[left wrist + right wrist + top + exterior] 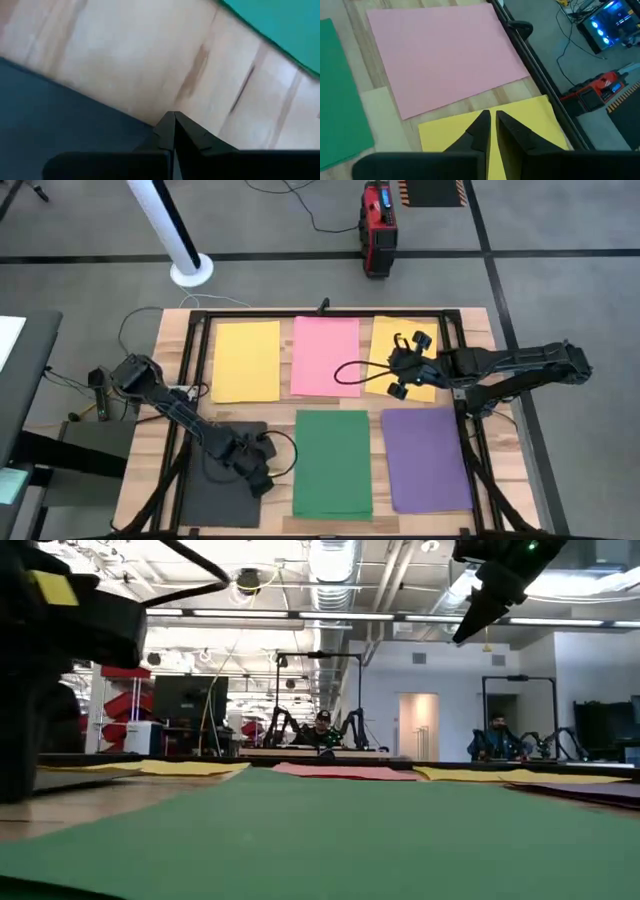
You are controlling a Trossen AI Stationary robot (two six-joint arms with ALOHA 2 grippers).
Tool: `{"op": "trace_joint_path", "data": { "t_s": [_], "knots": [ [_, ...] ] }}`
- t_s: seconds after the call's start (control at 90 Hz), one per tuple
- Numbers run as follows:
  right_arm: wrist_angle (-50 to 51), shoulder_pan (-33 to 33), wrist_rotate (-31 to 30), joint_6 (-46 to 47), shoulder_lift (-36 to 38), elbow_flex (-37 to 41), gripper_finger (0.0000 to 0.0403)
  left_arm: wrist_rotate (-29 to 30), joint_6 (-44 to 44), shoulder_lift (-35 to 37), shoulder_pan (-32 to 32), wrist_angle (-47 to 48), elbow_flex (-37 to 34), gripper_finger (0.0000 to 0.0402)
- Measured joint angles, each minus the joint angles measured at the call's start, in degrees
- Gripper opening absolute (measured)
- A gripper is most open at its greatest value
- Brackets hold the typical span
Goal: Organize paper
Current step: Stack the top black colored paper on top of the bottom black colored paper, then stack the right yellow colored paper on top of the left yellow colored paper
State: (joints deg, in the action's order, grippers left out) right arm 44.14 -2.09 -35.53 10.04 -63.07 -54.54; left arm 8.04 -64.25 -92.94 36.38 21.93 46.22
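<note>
Six sheets of paper lie flat on the wooden table: yellow, pink and a second yellow in the far row, dark grey, green and purple in the near row. My left gripper is shut and low at the dark grey sheet's right edge. My right gripper is slightly open, holds nothing and hangs high over the second yellow sheet, close to the pink one. My left gripper has its shut fingertips down at the right edge of the dark grey sheet, where the sheet meets bare wood. The fingers slant down from the table's left. The sheet lies flat on the table.
A black metal frame runs around the table, with a rail beside the pink and yellow sheets. A cable loop hangs by my right gripper. A red device and a white post base stand on the floor beyond.
</note>
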Motion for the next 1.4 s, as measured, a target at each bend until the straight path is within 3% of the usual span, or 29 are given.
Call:
{"op": "trace_joint_path", "data": {
  "t_s": [0.456, 0.567, 0.811, 1.022, 1.133, 1.311, 1.4],
  "knots": [
    [-1.1, -0.2, 0.0, -2.0, 0.0, 0.0, 0.0027, 2.2, 3.5, 0.0, -2.6, -2.3, 0.1, 0.0000],
    [-2.1, 0.0, 2.5, -2.8, 0.0, 0.8, 0.0027, 3.0, 5.9, 0.0, -3.6, -4.1, 0.1, 0.0000],
    [-12.7, 0.0, 9.1, -6.0, 0.0, 12.3, 0.0027, 14.0, 14.1, 0.0, -6.9, -9.4, 0.1, 0.0000],
    [-23.6, -1.1, 8.4, -6.2, 0.0, 22.0, 0.0035, 21.7, 23.4, 0.1, -9.8, -22.1, -2.1, 0.0000],
    [-25.9, -1.8, 8.3, -6.2, -0.9, 23.6, 0.0054, 20.0, 27.5, 0.1, -12.6, -35.1, -6.6, 0.0000],
    [-29.3, -2.4, 7.7, -9.9, -6.8, 23.7, 0.0092, 9.1, 34.1, 0.1, -19.0, -53.4, -15.0, 0.0000],
    [-32.2, -2.4, 6.6, -12.0, -12.1, 23.7, 0.0113, 4.5, 36.3, 0.1, -22.6, -57.8, -17.5, 0.0000]
  ]
}}
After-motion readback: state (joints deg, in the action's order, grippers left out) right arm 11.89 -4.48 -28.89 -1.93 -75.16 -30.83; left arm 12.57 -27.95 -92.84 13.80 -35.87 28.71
